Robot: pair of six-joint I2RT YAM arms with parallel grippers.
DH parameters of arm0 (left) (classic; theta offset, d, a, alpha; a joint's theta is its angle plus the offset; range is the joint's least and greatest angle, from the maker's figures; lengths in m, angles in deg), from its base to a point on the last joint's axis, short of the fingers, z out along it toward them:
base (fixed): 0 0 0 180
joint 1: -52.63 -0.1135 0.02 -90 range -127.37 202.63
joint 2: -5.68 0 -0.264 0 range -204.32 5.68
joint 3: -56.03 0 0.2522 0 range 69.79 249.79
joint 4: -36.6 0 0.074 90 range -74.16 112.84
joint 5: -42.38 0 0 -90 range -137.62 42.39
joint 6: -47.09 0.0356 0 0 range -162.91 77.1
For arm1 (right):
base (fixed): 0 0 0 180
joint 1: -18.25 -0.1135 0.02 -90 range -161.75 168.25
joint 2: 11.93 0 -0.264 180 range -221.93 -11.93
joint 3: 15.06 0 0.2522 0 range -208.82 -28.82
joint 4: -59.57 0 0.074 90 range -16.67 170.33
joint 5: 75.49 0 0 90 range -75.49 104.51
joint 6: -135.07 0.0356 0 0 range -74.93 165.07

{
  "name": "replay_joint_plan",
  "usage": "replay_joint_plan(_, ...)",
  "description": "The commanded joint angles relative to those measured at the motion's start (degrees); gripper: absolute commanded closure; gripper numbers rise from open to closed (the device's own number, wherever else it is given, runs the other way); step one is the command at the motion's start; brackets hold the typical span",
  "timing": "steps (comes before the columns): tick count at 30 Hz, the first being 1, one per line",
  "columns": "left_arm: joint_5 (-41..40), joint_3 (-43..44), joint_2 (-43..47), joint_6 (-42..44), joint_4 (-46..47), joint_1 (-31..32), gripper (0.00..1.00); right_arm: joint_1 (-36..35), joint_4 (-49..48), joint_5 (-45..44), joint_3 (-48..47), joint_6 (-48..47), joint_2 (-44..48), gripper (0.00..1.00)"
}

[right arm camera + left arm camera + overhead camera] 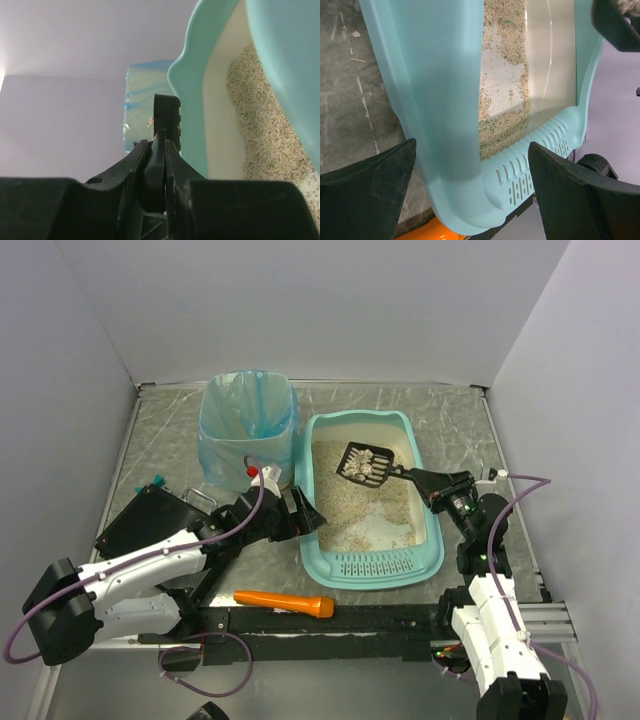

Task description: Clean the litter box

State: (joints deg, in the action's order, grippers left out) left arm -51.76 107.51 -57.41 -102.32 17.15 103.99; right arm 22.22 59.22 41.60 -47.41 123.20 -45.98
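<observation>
the litter box (380, 566) sits on the marbled grey table (460, 430), right of centre, its slotted lip toward the arms and beige litter (365, 515) spread over most of its floor, thinner in the near half where pale bare bottom shows. the right gripper (428, 481) reaches in over the box's right rim, its fingers pinched tight on the thin handle of a black scoop (364, 464); the right wrist view shows both fingers pressed flat against the handle. the scoop head hangs over the far half of the box, above the litter, with pale clumps lying in it. the left gripper (300, 512) is at the box's left wall near the front corner, jaws spread wide. in the left wrist view one finger (370, 195) is outside the wall and the other is over the slotted lip, with the teal rim between them; whether either touches the plastic cannot be told. a waste bin (247, 430) lined with a blue bag stands just beside the box's far left corner. a flat black case (148, 522) lies at the left, partly under the left arm. an orange tool (285, 602) lies in front of the box, near the table's front edge.
</observation>
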Motion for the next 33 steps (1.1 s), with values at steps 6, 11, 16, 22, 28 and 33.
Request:
replay_joint_plan(6, -1.0, 0.2, 1.7, -0.3, 1.0, 0.2, 0.03, -2.5, -4.3, 0.4, -2.9, -2.8, -0.1, 1.0)
replay_joint_plan(11, -1.9, 0.3, 2.1, -0.1, 0.0, 0.2, 0.03, -1.4, -0.9, -2.6, -2.2, -2.2, 2.0, 1.0)
replay_joint_plan(16, -2.1, 0.2, 2.6, 0.0, 0.4, 0.2, 0.03, -2.5, 1.0, -0.3, -3.7, -2.7, -0.7, 1.0)
replay_joint_plan(22, -3.2, -1.0, 4.2, -0.3, -1.2, 0.2, 0.03, -3.7, -1.3, 1.1, -6.2, -3.8, -3.4, 1.0)
replay_joint_plan(28, -6.6, -2.2, 9.2, -0.6, -3.5, 0.2, 0.03, -8.2, -2.5, -3.9, -9.8, -4.7, -4.5, 1.0)
replay_joint_plan(33, -9.6, -2.4, 13.4, -0.5, -7.0, 0.2, 0.03, -11.2, -4.2, -6.1, -15.3, -2.3, -8.9, 1.0)
